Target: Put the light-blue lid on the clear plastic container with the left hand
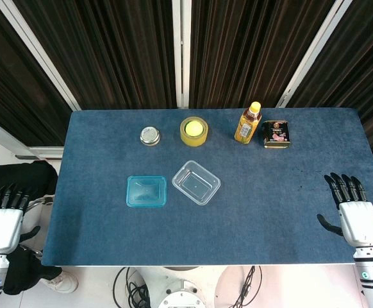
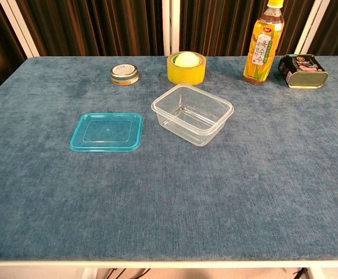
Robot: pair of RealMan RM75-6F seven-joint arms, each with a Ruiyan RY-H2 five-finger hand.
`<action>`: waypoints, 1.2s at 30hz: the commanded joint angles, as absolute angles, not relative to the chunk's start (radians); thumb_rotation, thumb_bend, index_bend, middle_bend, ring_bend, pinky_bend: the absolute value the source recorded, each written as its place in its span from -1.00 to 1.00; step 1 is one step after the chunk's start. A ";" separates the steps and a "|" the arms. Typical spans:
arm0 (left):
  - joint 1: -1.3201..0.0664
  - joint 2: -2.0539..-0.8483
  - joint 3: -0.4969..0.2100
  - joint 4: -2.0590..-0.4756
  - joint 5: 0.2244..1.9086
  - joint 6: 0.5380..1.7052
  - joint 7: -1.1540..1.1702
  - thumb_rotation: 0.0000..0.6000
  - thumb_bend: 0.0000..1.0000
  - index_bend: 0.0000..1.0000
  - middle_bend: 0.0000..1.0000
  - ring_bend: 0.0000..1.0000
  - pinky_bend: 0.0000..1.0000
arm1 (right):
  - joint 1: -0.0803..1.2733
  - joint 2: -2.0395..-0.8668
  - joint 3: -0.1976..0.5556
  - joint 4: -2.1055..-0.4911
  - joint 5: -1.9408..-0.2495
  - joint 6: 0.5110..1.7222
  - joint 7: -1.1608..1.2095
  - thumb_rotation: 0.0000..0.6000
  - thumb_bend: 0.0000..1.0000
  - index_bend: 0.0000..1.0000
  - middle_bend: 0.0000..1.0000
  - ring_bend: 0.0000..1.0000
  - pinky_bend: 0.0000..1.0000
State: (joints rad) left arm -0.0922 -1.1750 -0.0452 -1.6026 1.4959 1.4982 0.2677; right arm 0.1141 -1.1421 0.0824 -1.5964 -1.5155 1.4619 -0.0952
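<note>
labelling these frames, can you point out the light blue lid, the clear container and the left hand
light-blue lid [image 2: 106, 132]: chest view, centre of its flat top.
clear plastic container [image 2: 193, 114]: chest view, on its see-through floor.
left hand [image 1: 2, 224]: head view, back of the hand, off the table's left edge.

Far ahead of my fingers a small round tin [image 2: 125, 74], a yellow tape roll [image 2: 186, 67], a drink bottle [image 2: 263, 44] and a dark can [image 2: 302, 71] line the table's [image 2: 169, 203] back edge.

Bare cloth surrounds the light-blue lid [image 2: 106, 132] on all sides but its right, where the clear container [image 2: 192, 114] sits near.
</note>
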 commanded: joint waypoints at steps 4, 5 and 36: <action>-0.091 -1.170 -0.039 -1.620 1.499 1.498 0.282 1.00 -0.95 -0.64 -0.68 -0.91 -0.84 | 0.104 -1.135 0.076 -1.595 -1.524 1.479 -0.084 1.00 -0.72 -1.00 -0.85 -1.00 -0.98; -0.092 -1.168 -0.038 -1.624 1.505 1.498 0.286 1.00 -0.95 -0.64 -0.68 -0.91 -0.85 | 0.100 -1.133 0.074 -1.593 -1.528 1.486 -0.080 1.00 -0.72 -1.00 -0.85 -1.00 -0.98; -0.596 -1.411 -0.141 -1.582 1.393 0.886 0.382 1.00 -0.95 -0.73 -0.80 -0.98 -0.90 | 0.109 -1.114 0.071 -1.584 -1.527 1.469 -0.052 1.00 -0.71 -1.00 -0.86 -1.00 -0.98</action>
